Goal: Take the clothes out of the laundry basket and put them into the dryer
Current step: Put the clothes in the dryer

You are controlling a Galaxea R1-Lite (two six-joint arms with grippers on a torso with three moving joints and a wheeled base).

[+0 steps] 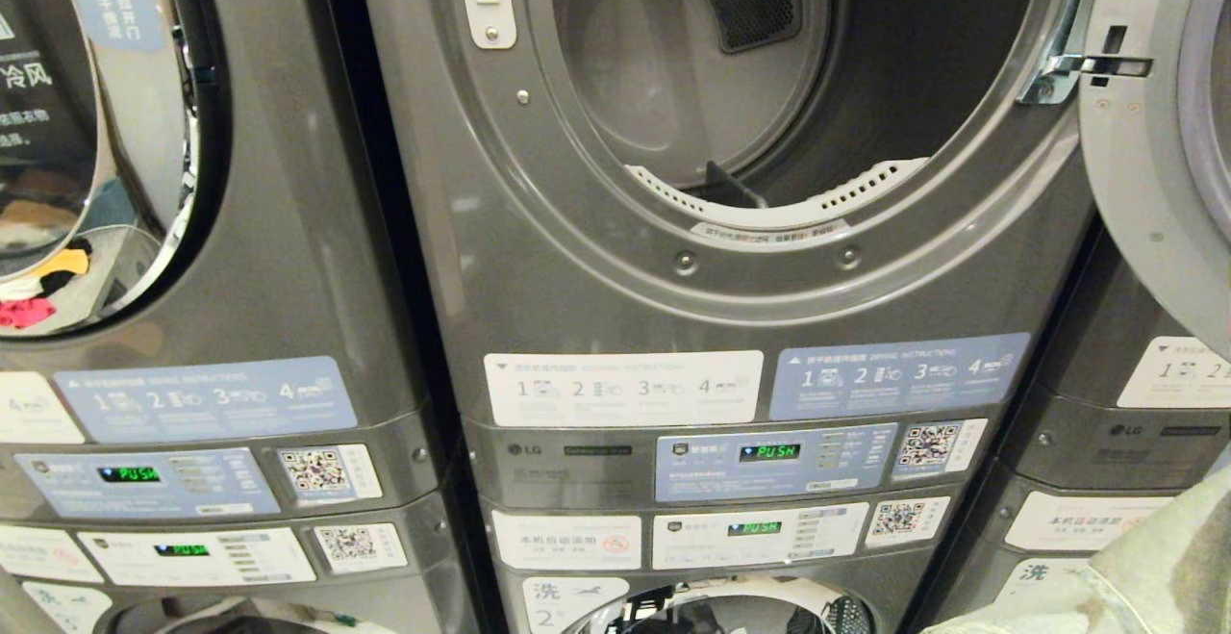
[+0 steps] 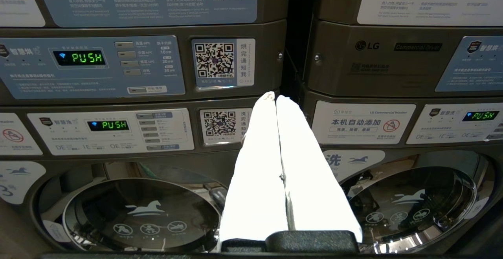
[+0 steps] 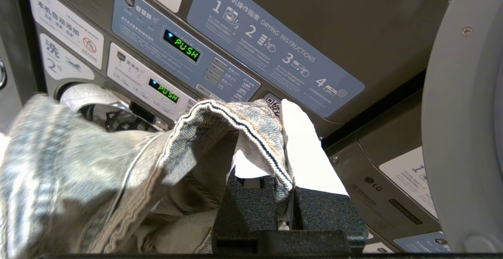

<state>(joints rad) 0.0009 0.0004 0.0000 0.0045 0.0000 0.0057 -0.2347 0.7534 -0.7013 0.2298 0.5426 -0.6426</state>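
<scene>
The dryer (image 1: pixel 673 259) fills the head view, its round drum opening (image 1: pixel 769 86) empty and its door (image 1: pixel 1154 134) swung out to the right. My right gripper (image 3: pixel 281 107) is shut on a pale washed-denim garment (image 3: pixel 98 180) that drapes over one white finger (image 3: pixel 302 149), below the dryer's control panel (image 3: pixel 188 50). A corner of that garment (image 1: pixel 1144 567) shows at the head view's lower right. My left gripper (image 2: pixel 275 96) is shut and holds nothing, facing the seam between two stacked machines. The laundry basket is out of view.
A second stack (image 1: pixel 192 326) stands on the left, clothes showing behind its glass door (image 1: pixel 58 134). A third machine (image 1: pixel 1106 442) is on the right behind the open door. Washer doors (image 2: pixel 141 208) sit below the control panels (image 1: pixel 769 461).
</scene>
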